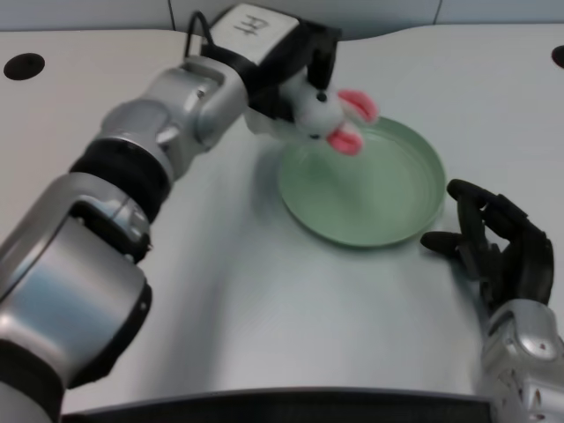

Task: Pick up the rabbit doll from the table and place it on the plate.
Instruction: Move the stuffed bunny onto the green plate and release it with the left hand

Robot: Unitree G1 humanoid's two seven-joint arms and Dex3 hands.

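Left hand [295,66] grips rabbit doll [330,116] above plate [423,207].

Soft, even overhead light, faint shadows, slight motion blur, mild glare on the table [264,300].

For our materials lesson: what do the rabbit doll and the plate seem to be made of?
Rabbit doll: soft plush fabric, seemingly; fuzzy white body, pink ears, matte. Plate: smooth pale-green plastic or glazed ceramic; faint sheen, even colour, raised rim. Which one cannot be told.
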